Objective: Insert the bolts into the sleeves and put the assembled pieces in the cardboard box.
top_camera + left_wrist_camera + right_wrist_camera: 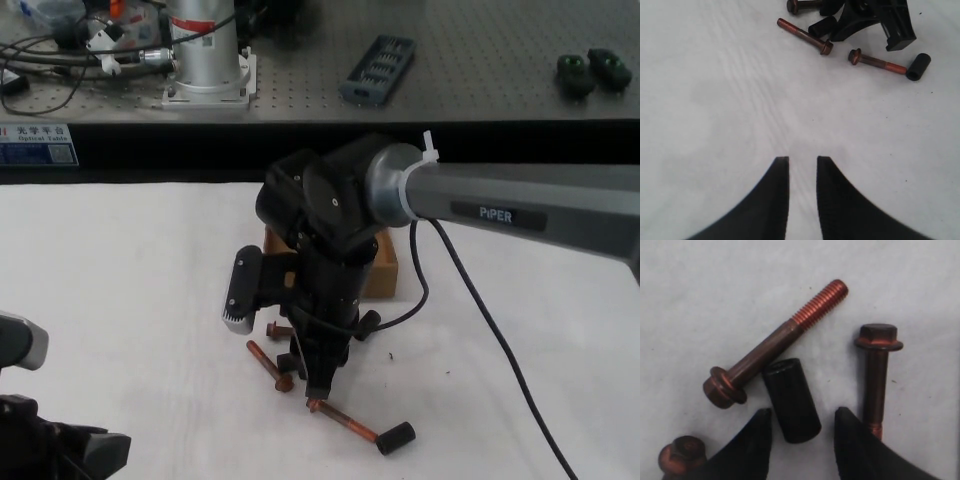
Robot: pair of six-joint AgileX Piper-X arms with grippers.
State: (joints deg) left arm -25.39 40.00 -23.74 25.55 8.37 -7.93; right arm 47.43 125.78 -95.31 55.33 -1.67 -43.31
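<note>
Left gripper: well above bare cloth, near-left corner. Fingers a little apart, nothing between them.

Mid-cloth: cluster of copper bolts, all lying flat.

Right gripper: pointing down into the cluster. Fingers spread, straddling a black sleeve that lies on the cloth. Not pinched; a gap shows on one side.

Long bolt just beside that sleeve, short bolt on its other side.

Box: behind the right arm, mostly hidden by it.

Near-right of the cluster: last bolt, threaded end at a second sleeve. Cannot tell if it is inserted.
</note>
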